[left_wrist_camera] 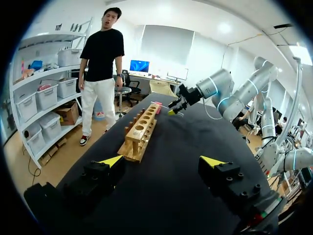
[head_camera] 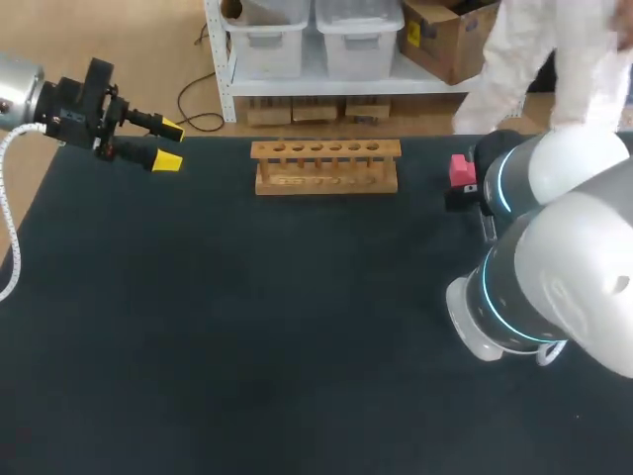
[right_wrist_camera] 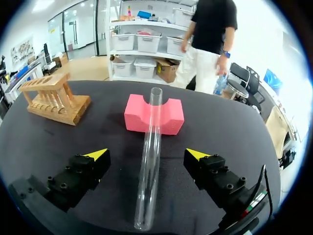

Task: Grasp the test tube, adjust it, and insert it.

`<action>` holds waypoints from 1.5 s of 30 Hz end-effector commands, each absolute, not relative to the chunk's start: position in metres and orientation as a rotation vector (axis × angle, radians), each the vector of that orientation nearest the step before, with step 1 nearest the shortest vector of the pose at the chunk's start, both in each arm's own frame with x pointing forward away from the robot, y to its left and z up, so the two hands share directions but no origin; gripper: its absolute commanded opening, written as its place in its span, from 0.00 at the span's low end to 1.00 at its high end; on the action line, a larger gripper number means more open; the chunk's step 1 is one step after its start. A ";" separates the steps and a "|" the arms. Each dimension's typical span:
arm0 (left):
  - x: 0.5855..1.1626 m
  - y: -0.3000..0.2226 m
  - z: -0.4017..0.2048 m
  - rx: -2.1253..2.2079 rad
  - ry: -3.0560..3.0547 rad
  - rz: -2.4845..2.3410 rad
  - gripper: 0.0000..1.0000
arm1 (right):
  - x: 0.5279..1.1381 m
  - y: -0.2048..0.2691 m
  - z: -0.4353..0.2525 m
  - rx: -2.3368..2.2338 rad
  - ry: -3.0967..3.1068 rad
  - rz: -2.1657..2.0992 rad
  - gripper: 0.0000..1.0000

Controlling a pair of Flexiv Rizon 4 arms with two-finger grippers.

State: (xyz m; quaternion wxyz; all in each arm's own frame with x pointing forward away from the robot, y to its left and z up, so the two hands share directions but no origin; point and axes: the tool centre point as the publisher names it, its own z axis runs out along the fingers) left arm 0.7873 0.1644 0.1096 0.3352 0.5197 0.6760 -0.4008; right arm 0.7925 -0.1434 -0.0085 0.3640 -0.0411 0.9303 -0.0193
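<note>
Off the right end of the wooden rack [head_camera: 326, 166], which stands near the far edge of the dark surface [head_camera: 247, 346], we see a pink foam block [right_wrist_camera: 154, 115] with a rounded notch cut into its top. The test tube [right_wrist_camera: 150, 161] rests tilted in that notch. Its open mouth sticks up past the block and its rounded end lies down on the surface, short of the block. Our right claw [right_wrist_camera: 147, 154] is spread wide, with one yellow-tipped finger on each side of the tube. Neither finger touches the glass, so this claw grips nothing. From above, our right arm [head_camera: 554, 257] hides most of this claw, and only the block, one dark finger and part of the tube show just beside the arm. Off the rack's left end, well apart from it, our left claw [head_camera: 168, 144] hangs above the far left corner of the surface, its tips pointing toward the rack. It too stands wide and holds nothing. From the left wrist, the rack runs lengthwise ahead of the left claw, its row of holes facing up. The right claw shows beyond the rack's far end, near the pink block.
</note>
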 end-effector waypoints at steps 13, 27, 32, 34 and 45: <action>0.788 0.165 0.109 1.357 1.760 -1.046 1.00 | 0.800 -0.150 -0.021 -0.094 2.400 0.079 1.00; 0.788 0.165 0.109 1.357 1.760 -1.046 1.00 | 0.802 -0.149 -0.025 -0.109 2.411 0.106 0.77; 0.788 0.165 0.109 1.357 1.760 -1.046 1.00 | 0.802 -0.150 -0.026 -0.110 2.416 0.106 0.48; 0.788 0.165 0.109 1.357 1.760 -1.046 1.00 | 0.802 -0.150 -0.026 -0.112 2.419 0.107 0.46; 0.788 0.165 0.109 1.357 1.760 -1.046 1.00 | 0.799 -0.149 -0.027 -0.113 2.440 0.101 0.27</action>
